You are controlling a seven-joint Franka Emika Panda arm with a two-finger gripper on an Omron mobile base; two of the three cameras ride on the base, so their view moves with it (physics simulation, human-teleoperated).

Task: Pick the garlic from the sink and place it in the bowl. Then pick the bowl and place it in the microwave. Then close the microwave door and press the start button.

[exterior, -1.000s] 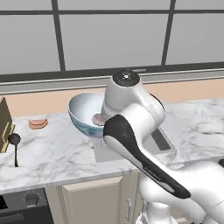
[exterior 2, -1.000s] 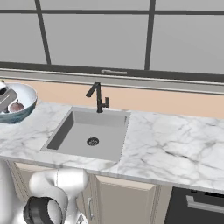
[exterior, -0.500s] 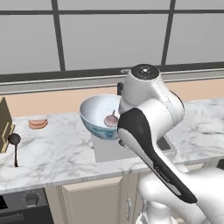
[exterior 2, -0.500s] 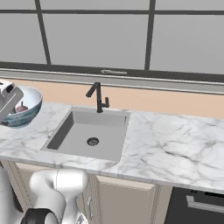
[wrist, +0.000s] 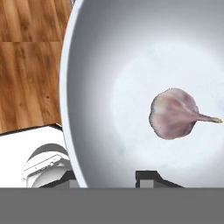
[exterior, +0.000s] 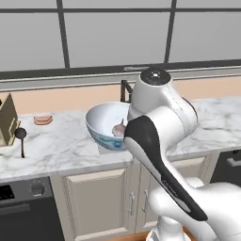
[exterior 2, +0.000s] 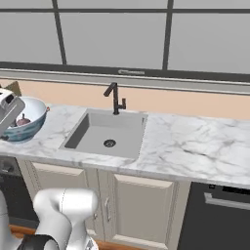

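Garlic [wrist: 175, 114] lies inside the bowl [wrist: 100, 52], so the first step is done; sink [exterior 2: 107, 134] basin holds just its drain. Bowl is lifted off the counter and tilted, so the carry to the microwave looks under way. Left to do: bowl into microwave, door shut, start pressed. No microwave seen in these views.

Gripper [wrist: 109, 177]: hand view shows two dark finger tips at the bottom, one either side of the bowl's near wall, the rim running up between them. Judged well apart, the gap much wider than that wall, astride the rim. Contact itself sits at the frame edge, so the firmness of the grip cannot be read.

Outward from the hand: bulb rests on the white inside of the bowl, right of centre in the hand view, pointed tip aimed toward the right edge of that view. Wood floor shows beyond the rim.

Left base view: bowl [exterior: 104, 126] hangs over the front part of the marble counter [exterior: 61, 146], left of the arm's white links, opening tipped toward the camera, garlic [exterior: 118, 129] low inside. Right base view: bowl [exterior 2: 24, 122] at far left, well apart from the sink, black faucet [exterior 2: 115, 97] behind the basin
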